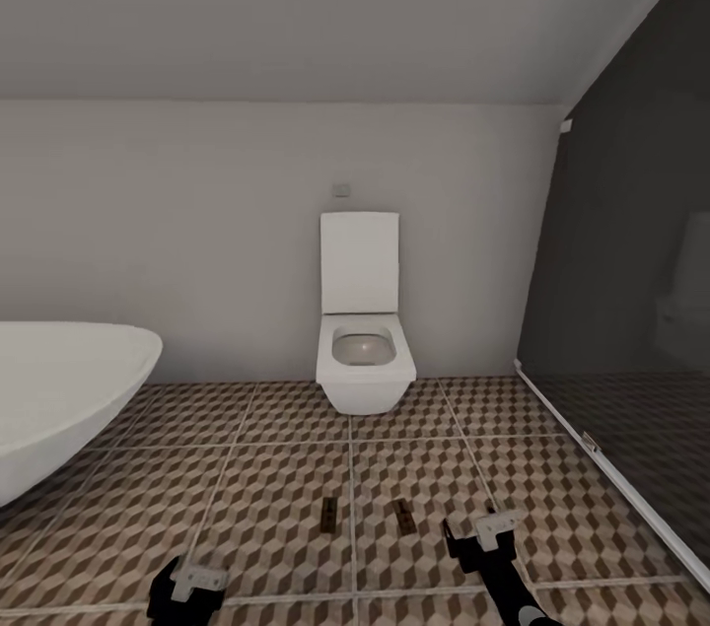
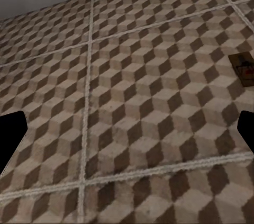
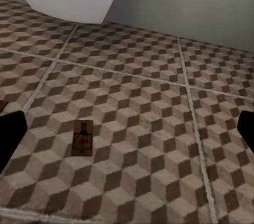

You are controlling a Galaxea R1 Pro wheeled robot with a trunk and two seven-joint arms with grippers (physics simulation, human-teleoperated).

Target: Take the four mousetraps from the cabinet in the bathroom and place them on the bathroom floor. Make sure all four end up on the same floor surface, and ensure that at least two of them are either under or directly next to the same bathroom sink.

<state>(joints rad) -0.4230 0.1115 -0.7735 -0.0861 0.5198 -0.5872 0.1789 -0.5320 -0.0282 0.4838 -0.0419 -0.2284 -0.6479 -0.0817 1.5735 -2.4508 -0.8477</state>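
Tan mousetraps, two of them, flat on the bathroom floor [image 1: 247,468]: left mousetrap [image 1: 328,513] at about 6 o'clock in the head view, right mousetrap [image 1: 403,513] just beside it, apart, not touching. Both well short of the white toilet [image 1: 363,335] against the far wall at 12 o'clock. White bathtub [image 1: 59,399] at 9 o'clock; dark shower glass [image 1: 631,311] at 3 o'clock. Left gripper [image 1: 187,587] low at 7 o'clock, fingers [image 2: 10,136] spread wide over bare tiles, holding nothing, a mousetrap [image 2: 243,68] off to one side. Right gripper [image 1: 483,535] at 5 o'clock, likewise spread and unloaded, with a mousetrap [image 3: 83,137] lying between and ahead of its fingers.
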